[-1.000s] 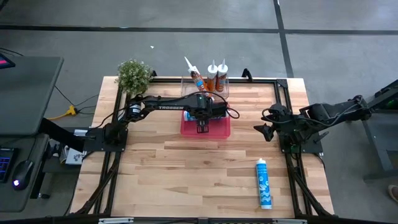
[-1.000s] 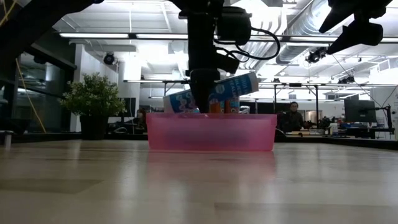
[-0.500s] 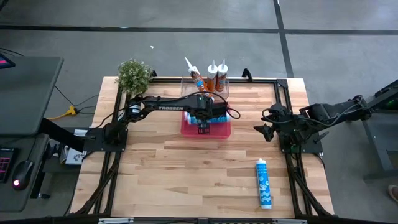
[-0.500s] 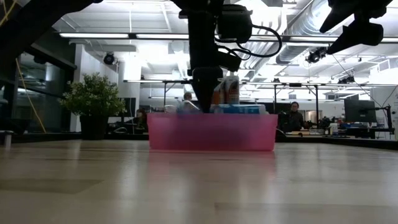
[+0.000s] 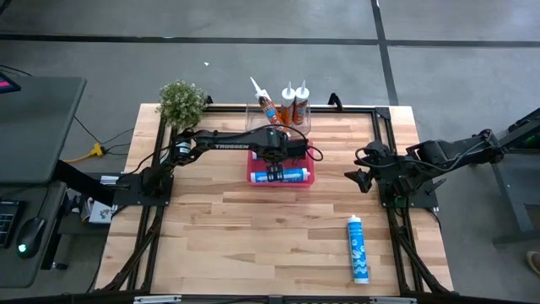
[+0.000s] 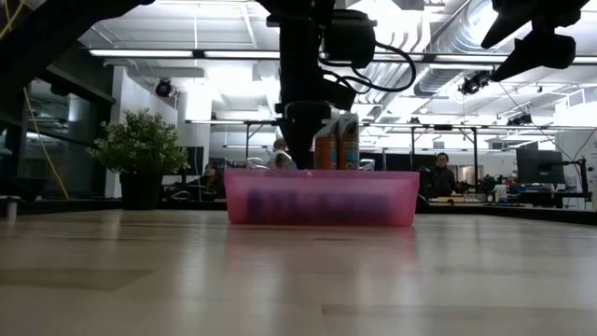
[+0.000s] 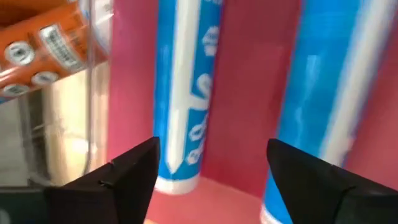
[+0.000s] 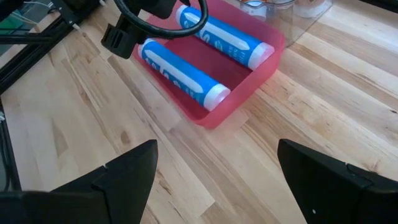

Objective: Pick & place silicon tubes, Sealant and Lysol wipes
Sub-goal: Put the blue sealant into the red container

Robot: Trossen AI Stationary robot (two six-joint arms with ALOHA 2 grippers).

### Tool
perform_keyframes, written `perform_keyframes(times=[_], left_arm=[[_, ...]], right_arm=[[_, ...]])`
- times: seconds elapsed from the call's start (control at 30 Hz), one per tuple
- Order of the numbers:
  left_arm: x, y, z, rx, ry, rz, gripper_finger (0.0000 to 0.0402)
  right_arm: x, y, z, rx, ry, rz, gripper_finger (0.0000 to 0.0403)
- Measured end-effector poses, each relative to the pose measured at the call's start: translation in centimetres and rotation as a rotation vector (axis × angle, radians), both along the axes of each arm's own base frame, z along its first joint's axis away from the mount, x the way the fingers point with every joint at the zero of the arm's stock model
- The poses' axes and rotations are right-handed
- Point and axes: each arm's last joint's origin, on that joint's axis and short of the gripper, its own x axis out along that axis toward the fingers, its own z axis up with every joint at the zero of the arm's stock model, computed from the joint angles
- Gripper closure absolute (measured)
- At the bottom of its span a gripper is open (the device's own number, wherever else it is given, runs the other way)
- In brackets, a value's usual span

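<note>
A pink tray [image 5: 305, 179] stands at the table's far middle. Two blue-and-white tubes lie flat in it, side by side [image 8: 183, 74] [image 8: 224, 34]; one of them shows in the high view [image 5: 283, 176]. My left gripper [image 7: 211, 180] hangs open and empty just above them, its fingers pointing down over the tray's floor between the two tubes [image 7: 183, 93] [image 7: 323, 93]. A third blue tube [image 5: 359, 247] lies on the table at the near right. Orange tubes [image 5: 288, 105] stand in a clear container behind the tray. My right gripper [image 8: 230, 180] waits open at the table's right [image 5: 356, 178].
A potted plant [image 5: 181, 100] stands at the far left corner. A black frame [image 5: 384, 127] runs around the work area. Bare wood lies between the tray and the near edge [image 5: 253, 245]. People and desks show in the room beyond the table [image 6: 438, 177].
My left gripper has lowered a blue tube, first tilted above the tray's rim, then level, down into the pink tray, and has let it go. The tube now lies flat on the tray's floor. The gripper has stayed nearly in place.
</note>
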Motion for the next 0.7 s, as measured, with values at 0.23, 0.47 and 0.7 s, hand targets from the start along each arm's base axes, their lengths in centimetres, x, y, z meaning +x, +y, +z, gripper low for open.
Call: perform_keyframes(times=[0.23,0.47,0.7], left_arm=[[-0.5,-1.2,0.6,0.035,0.012,0.033,0.0206],[-1.0,-3.1,2.8,0.026,-0.073,0.059,0.0379],[-1.3,-6.1,3.6,0.046,-0.144,0.132,0.0399]], right_arm=[[0.0,0.1,0.0,0.019,0.006,0.018,0.0076],[-0.1,0.1,-0.1,0.024,0.016,0.026,0.0076],[0.0,0.4,-1.2,0.098,0.061,0.066,0.0076]])
